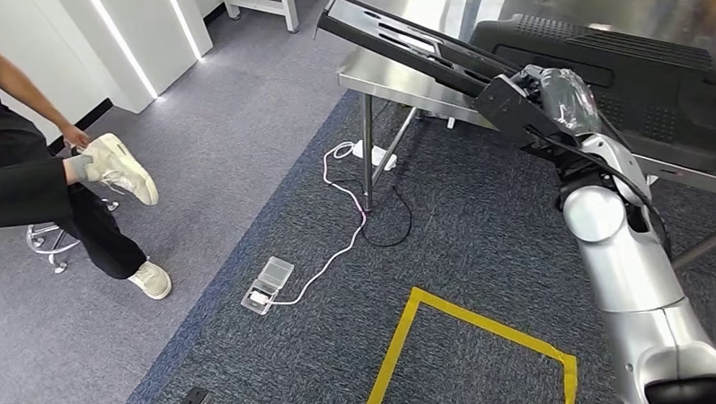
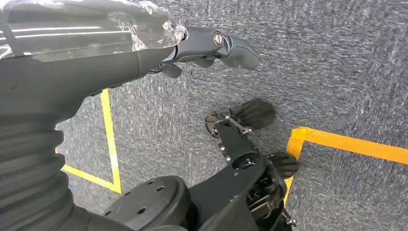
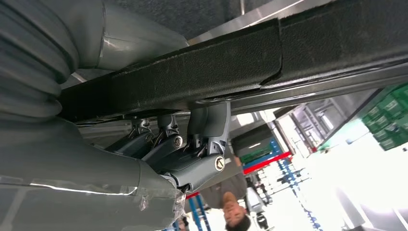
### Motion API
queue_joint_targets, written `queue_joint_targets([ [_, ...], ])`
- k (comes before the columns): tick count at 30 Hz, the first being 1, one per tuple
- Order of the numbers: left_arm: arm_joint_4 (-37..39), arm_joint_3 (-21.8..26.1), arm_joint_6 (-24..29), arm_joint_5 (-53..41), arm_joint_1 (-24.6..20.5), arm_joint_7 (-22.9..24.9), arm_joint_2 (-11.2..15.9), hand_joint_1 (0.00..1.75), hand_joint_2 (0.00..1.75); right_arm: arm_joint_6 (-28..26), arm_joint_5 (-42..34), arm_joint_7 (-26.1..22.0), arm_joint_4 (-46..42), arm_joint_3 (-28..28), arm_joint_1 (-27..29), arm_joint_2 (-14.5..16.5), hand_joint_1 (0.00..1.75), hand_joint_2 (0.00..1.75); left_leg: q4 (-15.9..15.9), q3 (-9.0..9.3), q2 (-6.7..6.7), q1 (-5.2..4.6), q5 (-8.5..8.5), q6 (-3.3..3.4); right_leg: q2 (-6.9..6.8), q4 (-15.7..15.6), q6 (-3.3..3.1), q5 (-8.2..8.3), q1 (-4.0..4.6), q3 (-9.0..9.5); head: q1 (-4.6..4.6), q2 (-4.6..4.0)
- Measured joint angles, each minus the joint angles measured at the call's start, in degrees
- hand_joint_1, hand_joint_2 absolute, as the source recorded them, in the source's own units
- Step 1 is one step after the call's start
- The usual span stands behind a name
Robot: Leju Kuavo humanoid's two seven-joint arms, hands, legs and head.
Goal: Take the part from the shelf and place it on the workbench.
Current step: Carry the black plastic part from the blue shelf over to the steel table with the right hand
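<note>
The part (image 1: 394,41), a long flat black panel with slots cut in it, is held up in the air by the right robot hand (image 1: 548,96), and you can see it in the head view slanting upward and away to the left from this robot hand. Its far end reaches over the corner of the steel desk (image 1: 381,75), but I cannot tell if it touches the desk surface. In the right wrist view the fingers (image 3: 207,144) of the right robot hand are curled under the textured black edge of the part (image 3: 202,72) and grip it firmly, so this robot hand is closed around the part.

A second big black panel (image 1: 656,75) with rows of small holes lies on the desk behind the right arm.

The left robot hand (image 2: 211,45) hangs down over the grey carpet (image 2: 337,62). In the left wrist view its fingers are stretched out and hold nothing. Under it you see yellow tape lines (image 2: 346,143) on the carpet.

On the floor under the desk there is a white power strip (image 1: 372,154) with a pink-white cable (image 1: 338,248) that runs to a small clear box (image 1: 269,284). At the left, a seated person (image 1: 30,177) in black clothes holds one foot in a light sneaker (image 1: 119,167) up on the knee.
</note>
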Motion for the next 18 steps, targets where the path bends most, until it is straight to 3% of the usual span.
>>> queue_joint_targets([
  [2,0.0,-0.01,0.0,0.12,-0.14,0.0,0.0,0.0,1.75,-0.13,0.0,-0.22,0.01,0.0,-0.08,0.01,1.75,1.75,2.59,-0.83,-1.28,0.29,-1.86,-0.51,0.77,-0.11,-0.58,0.13,-0.11,0.08,-0.48,0.0],
  [5,0.0,-0.02,0.01,0.49,0.09,0.01,0.0,0.0,1.75,-0.34,0.01,-0.82,0.19,0.0,-0.11,0.15,1.75,1.75,13.32,-5.82,-3.47,0.29,-6.97,-0.71,2.16,-0.12,-1.11,0.15,0.07,0.11,-1.5,0.0],
  [6,0.0,-0.02,0.02,0.56,0.22,0.01,0.0,0.0,1.75,-0.37,0.02,-0.98,0.31,0.0,-0.1,0.24,1.75,1.75,15.85,-7.19,-3.65,0.19,-7.52,-0.6,2.76,-0.12,-1.18,0.14,0.19,0.15,-1.69,0.0],
  [7,0.0,-0.02,0.02,0.6,0.3,0.0,0.0,0.0,1.75,-0.38,0.03,-1.08,0.41,0.0,-0.1,0.34,1.75,1.75,16.32,-7.65,-3.77,0.07,-6.9,-0.34,3.39,-0.11,-1.2,0.14,0.32,0.23,-1.82,0.0],
  [9,-0.01,-0.02,0.02,0.62,0.28,-0.01,0.01,0.0,1.75,-0.41,0.07,-1.16,0.52,0.0,-0.13,0.48,1.75,1.75,10.74,-5.54,-4.55,-0.33,-2.82,0.65,4.6,-0.12,-1.22,0.12,0.55,0.48,-1.98,0.0],
  [11,-0.05,-0.02,0.01,0.61,0.21,-0.01,0.15,0.0,1.75,-0.52,0.08,-1.23,0.63,0.0,-0.26,0.63,1.75,1.75,3.24,-2.46,-6.6,-0.58,0.53,1.8,5.66,-0.13,-1.15,0.11,0.62,0.53,-1.89,0.0],
  [13,-0.09,-0.02,-0.02,0.58,0.21,-0.01,0.31,0.0,1.75,-0.68,0.08,-1.27,0.78,0.0,-0.37,0.71,1.75,1.75,0.27,-1.34,-7.5,-0.83,1.13,2.24,6.55,-0.21,-0.8,0.21,0.28,0.32,-1.92,0.0],
  [15,-0.1,-0.02,-0.02,0.57,0.13,-0.01,0.3,0.0,1.75,-0.77,0.08,-1.28,0.84,-0.02,-0.36,0.67,1.75,1.75,-0.63,-0.97,-6.39,-0.82,1.47,2.2,7.11,-0.33,-0.28,0.32,0.04,0.2,-2.47,0.0],
  [17,-0.11,-0.02,-0.03,0.61,-0.06,-0.02,0.25,0.0,1.75,-0.82,0.07,-1.31,0.86,-0.05,-0.49,0.62,1.75,1.75,-1.88,-0.35,-5.22,-0.36,1.99,2.31,5.44,1.26,0.2,-0.89,0.33,-0.51,-2.61,0.0],
  [18,-0.11,-0.02,-0.04,0.62,-0.12,-0.02,0.22,0.0,1.75,-0.85,0.06,-1.32,0.86,-0.06,-0.6,0.61,1.75,1.75,-2.35,-0.12,-4.63,-0.13,2.19,2.36,4.06,3.66,0.43,-2.35,0.39,-1.58,-2.42,0.0],
])
